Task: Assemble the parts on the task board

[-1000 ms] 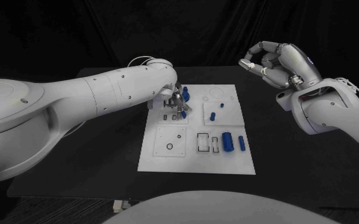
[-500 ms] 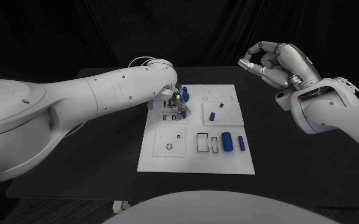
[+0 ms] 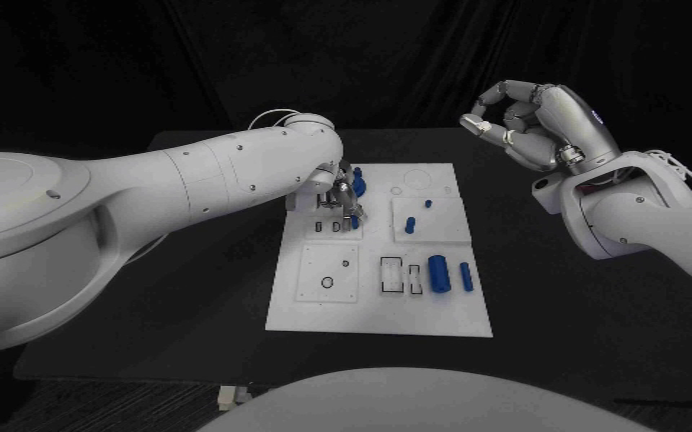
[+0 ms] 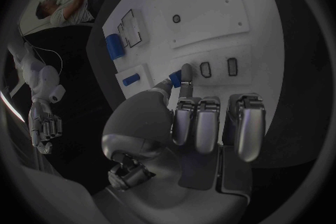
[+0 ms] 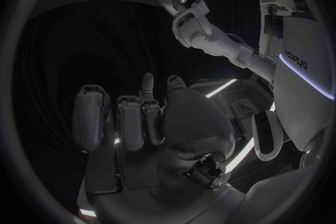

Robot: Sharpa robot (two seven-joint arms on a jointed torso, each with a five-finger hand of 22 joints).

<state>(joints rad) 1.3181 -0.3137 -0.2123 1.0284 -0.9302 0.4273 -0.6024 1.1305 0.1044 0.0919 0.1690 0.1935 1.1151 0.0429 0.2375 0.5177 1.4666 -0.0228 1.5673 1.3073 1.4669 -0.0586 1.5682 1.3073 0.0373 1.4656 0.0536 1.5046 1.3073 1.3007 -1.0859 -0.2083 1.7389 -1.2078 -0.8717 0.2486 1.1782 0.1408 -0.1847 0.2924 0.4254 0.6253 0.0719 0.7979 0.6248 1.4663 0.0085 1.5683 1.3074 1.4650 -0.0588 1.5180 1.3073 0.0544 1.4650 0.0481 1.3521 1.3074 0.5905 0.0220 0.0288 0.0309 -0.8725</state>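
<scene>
blue part half-hidden under left hand fingertip, grip unclear; right hand curled, empty.

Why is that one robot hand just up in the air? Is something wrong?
Nothing looks broken or spilled. The right hand hangs above the table beside the task board, holding nothing, fingers curled. The left hand is down on the board among the blue parts.

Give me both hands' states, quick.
Left hand: down over the white task board, pinching a small blue part.
Right hand: raised off the table, fingers curled, holding nothing.
</scene>
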